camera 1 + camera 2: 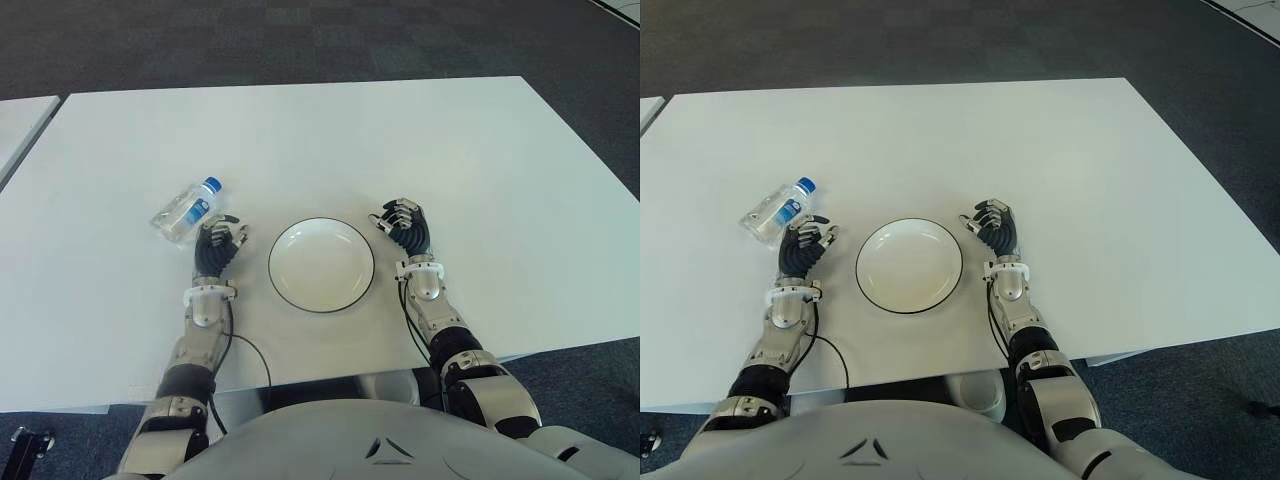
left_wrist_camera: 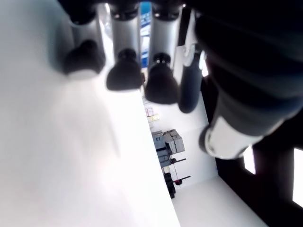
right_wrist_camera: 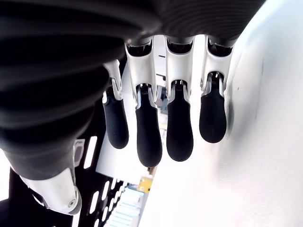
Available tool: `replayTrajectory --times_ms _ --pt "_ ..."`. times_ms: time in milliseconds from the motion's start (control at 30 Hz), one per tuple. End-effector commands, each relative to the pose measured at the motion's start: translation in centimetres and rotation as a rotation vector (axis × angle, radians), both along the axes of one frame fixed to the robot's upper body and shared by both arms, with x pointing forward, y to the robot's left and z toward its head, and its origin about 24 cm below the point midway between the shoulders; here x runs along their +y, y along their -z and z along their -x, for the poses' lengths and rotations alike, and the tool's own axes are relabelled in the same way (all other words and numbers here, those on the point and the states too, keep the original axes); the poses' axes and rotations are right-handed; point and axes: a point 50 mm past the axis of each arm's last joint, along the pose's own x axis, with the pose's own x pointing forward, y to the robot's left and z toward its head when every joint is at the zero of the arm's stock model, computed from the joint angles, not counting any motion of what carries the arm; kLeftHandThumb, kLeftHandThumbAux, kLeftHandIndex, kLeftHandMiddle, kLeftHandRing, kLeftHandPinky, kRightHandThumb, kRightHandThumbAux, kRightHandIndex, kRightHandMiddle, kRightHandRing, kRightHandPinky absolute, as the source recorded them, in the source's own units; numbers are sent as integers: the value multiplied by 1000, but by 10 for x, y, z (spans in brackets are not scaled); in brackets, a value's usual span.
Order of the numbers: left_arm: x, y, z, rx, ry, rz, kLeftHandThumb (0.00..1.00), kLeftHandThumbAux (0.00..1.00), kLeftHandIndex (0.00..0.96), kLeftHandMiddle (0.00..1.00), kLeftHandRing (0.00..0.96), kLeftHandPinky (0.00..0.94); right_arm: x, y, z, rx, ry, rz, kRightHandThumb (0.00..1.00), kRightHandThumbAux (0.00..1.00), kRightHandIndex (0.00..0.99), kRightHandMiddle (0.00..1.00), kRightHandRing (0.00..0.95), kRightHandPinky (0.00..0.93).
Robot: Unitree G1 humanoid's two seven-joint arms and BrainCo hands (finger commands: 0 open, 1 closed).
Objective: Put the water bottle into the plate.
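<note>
A small clear water bottle (image 1: 186,209) with a blue cap and blue label lies on its side on the white table (image 1: 330,140), left of centre. A round white plate (image 1: 321,264) with a dark rim sits empty at the table's near middle. My left hand (image 1: 217,246) shows just right of and nearer than the bottle, left of the plate, fingers relaxed and holding nothing. My right hand (image 1: 404,225) shows just right of the plate, mostly curled and also empty. In the left wrist view a sliver of the blue label (image 2: 145,10) peeks between the fingers (image 2: 124,75).
Dark carpet surrounds the table. Another white table's corner (image 1: 20,120) shows at the far left. A thin black cable (image 1: 255,352) runs along the near table edge by my left forearm.
</note>
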Motion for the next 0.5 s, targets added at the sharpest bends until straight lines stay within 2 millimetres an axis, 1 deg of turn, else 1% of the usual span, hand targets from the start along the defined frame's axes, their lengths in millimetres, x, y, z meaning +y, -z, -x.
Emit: replayTrajectory --times_ms 33,100,167,300,500 --pt "-1 6 13 1 -58 -221 708 720 437 831 843 862 -1 7 6 30 8 0 708 727 432 587 605 616" --pt "-3 3 13 -52 -129 -390 710 720 437 835 851 866 0 7 6 33 7 -3 708 727 432 587 605 617" --pt "-4 2 13 -87 -160 -471 710 720 437 831 852 863 0 8 5 34 6 -4 708 727 432 587 605 616" --pt "-5 1 14 -121 -199 -561 711 721 436 806 828 825 0 8 6 38 6 -7 707 727 432 587 603 611" --pt "-6 1 15 -172 -289 -638 710 721 436 761 783 772 1 8 6 39 7 -9 707 728 432 586 600 606"
